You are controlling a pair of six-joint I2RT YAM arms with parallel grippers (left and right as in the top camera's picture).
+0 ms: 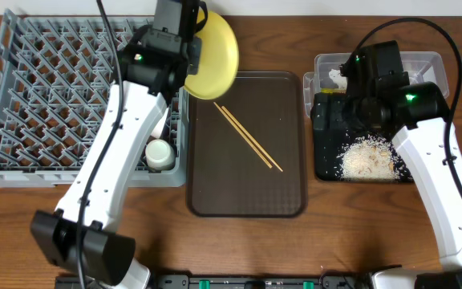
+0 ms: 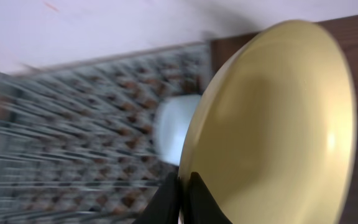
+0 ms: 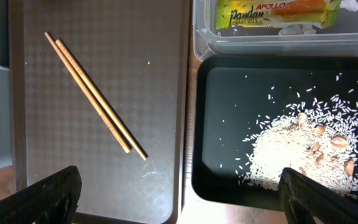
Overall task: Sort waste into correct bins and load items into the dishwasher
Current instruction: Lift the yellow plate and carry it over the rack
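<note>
My left gripper is shut on the rim of the round yellow plate, held tilted on edge just to the right of the grey dish rack. The plate fills the left wrist view, the blurred rack behind it. A small white cup stands in the rack's front right corner. Two wooden chopsticks lie on the brown tray. My right gripper hangs open over the gap between the brown tray and the black tray, which holds rice scraps. The snack wrapper lies in the clear tub.
A pale rounded dish shows blurred in the rack behind the plate. The clear tub sits behind the black tray at the right. Bare wooden table runs along the front edge.
</note>
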